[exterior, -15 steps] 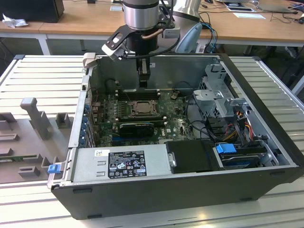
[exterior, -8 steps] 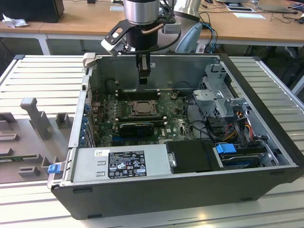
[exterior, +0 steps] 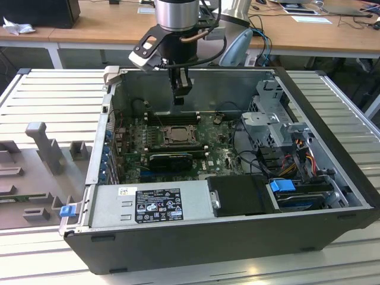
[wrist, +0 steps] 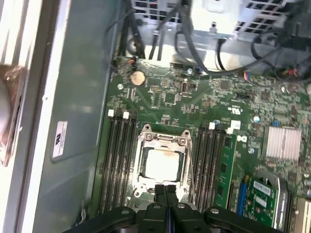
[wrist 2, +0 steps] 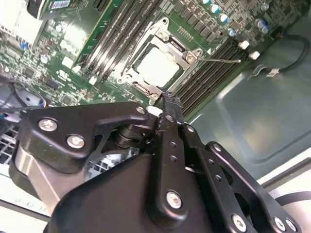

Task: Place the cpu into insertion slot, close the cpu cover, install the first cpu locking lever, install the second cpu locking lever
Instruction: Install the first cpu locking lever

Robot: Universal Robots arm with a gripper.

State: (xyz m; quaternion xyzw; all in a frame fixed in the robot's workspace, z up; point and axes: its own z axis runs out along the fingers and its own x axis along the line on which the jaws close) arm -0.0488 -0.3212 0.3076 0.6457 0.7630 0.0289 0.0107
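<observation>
Both fingers of the gripper (wrist: 165, 187) are pressed together with nothing between them, as far as I can see. It hangs over the board (wrist: 165, 97) just inside the case's (exterior: 314, 107) back wall, tips above the near edge of the slot (exterior: 177, 135).

The cpu (wrist: 163, 163) is already sitting in the slot, pale face up, mid-board between the two banks of memory slots (wrist: 119, 160). The cover (wrist: 163, 141) looks to be lying down flat around it, with the chip showing through the window. In the second wrist view a thin lever (wrist 2: 221, 60) runs out from one cover corner over the memory slots towards the case wall. It's raised, not hooked down.

Handling-wise, my guess:
- The cpu is light, thin and stiff, but fragile. The flat top is slick, so it's an edge-grip thing, opposite sides only, and no sideways dragging once it's seated, since the contacts under it probably bend easily.
- The cover is thin sheet metal, stiff enough, hinged on one side. Any push belongs on the frame rim, not on the chip face.
- The lever is springy wire and will likely fight back and slip off smooth fingers. The far bent end is the place to catch it, where leverage is best.
</observation>
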